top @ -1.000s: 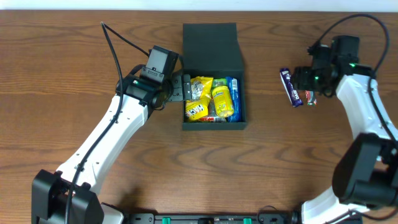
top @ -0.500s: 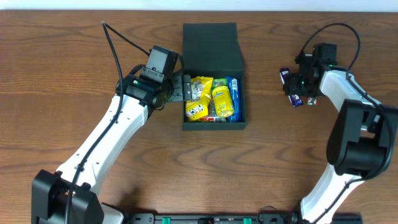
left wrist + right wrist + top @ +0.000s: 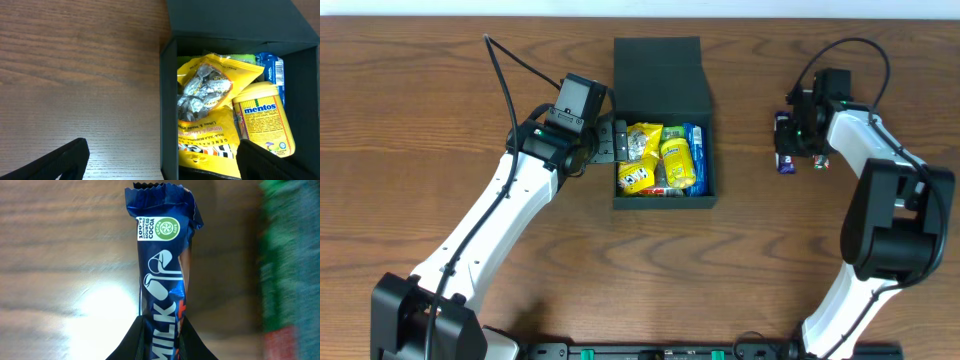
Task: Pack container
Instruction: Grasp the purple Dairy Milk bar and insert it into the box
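The dark container [image 3: 660,70] stands open at the table's middle, its flap lid laid back. Inside lie yellow snack bags [image 3: 640,175], a yellow Mentos tub [image 3: 677,163] and a blue packet [image 3: 696,155]. My left gripper [image 3: 608,141] is open, its fingers straddling the container's left wall [image 3: 169,100]. My right gripper [image 3: 790,140] is shut on a blue milk chocolate bar [image 3: 162,275], which it holds at the table's right [image 3: 786,158].
A red and green packet [image 3: 820,157] lies on the wood just right of the chocolate bar; it shows blurred at the right edge of the right wrist view [image 3: 292,270]. A black cable [image 3: 510,60] runs over the table's far left.
My right gripper has swung left over the blue chocolate bar and closed on it; the bar has turned more upright. The left arm has not moved.
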`<control>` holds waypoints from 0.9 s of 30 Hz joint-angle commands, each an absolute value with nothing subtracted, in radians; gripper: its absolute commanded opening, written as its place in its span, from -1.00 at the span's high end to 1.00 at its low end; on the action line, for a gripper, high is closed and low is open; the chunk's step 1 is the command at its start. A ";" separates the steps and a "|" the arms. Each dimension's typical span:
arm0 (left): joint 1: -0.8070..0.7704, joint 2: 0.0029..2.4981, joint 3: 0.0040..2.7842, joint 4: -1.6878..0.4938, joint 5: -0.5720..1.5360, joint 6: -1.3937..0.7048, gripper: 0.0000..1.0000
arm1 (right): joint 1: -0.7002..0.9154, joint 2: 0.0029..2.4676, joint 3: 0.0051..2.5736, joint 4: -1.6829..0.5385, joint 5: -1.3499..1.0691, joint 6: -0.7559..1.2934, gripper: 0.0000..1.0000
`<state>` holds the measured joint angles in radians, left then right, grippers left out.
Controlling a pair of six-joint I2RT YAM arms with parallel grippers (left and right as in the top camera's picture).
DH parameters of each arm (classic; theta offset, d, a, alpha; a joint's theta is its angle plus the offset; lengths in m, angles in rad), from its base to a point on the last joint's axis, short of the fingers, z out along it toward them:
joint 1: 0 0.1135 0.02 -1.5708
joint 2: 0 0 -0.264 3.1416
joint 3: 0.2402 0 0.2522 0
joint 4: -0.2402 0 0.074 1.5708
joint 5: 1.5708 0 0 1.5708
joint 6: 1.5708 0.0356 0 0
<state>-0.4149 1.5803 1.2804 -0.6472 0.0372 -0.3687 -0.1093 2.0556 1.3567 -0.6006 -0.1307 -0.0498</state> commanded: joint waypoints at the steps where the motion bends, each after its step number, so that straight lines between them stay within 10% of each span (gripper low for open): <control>1: -0.411 1.575 1.297 -0.647 0.019 -0.359 -0.91 | -0.058 2.070 1.394 -0.655 -0.199 0.009 0.98; 23: -0.411 1.575 1.297 -0.702 0.019 -0.358 -0.91 | 0.364 1.840 1.509 -0.912 -0.082 0.389 0.98; 27: -0.411 1.575 1.297 -0.706 0.019 -0.358 -0.90 | 0.368 1.840 1.509 -0.910 -0.052 0.389 -0.25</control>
